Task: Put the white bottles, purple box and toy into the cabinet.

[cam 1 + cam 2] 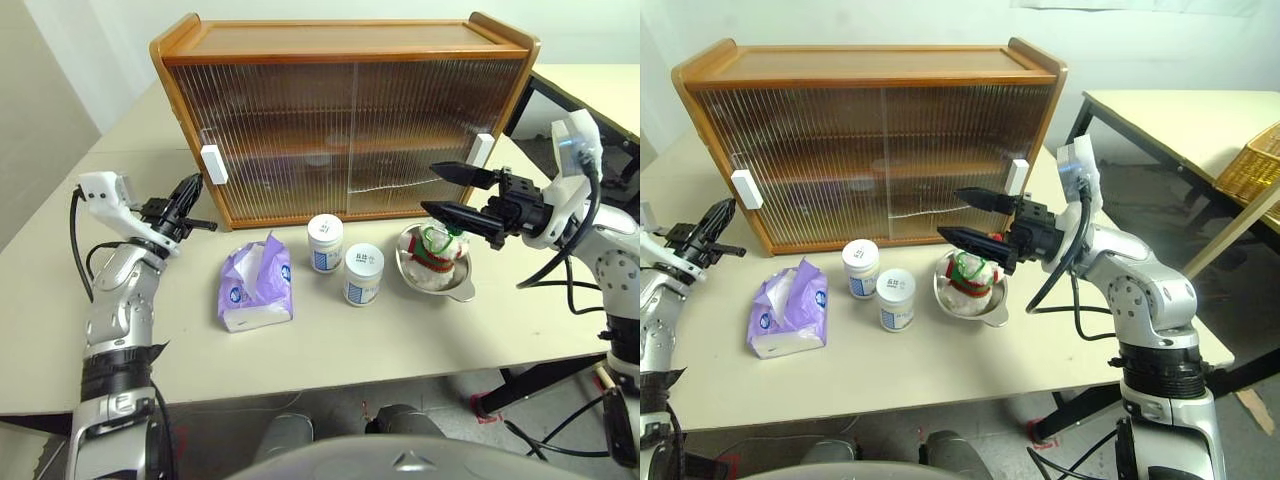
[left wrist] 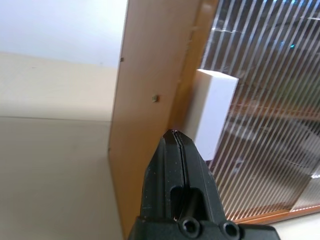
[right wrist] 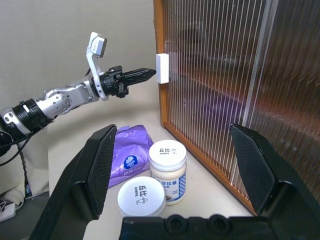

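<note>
On the table in front of the closed cabinet (image 1: 345,120): purple box (image 1: 256,285), two white bottles (image 1: 325,243) (image 1: 363,273), toy (image 1: 437,250) sitting in a steel bowl (image 1: 455,285). Left gripper (image 1: 190,192) fingers pressed together, tip just beside the left white handle (image 1: 214,164). Right gripper (image 1: 447,192) jaws wide apart, empty, above the toy

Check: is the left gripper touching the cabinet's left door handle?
Cannot tell. In the right wrist view the shut left gripper tip meets the handle outline, but no view shows contact or gap plainly.
</note>
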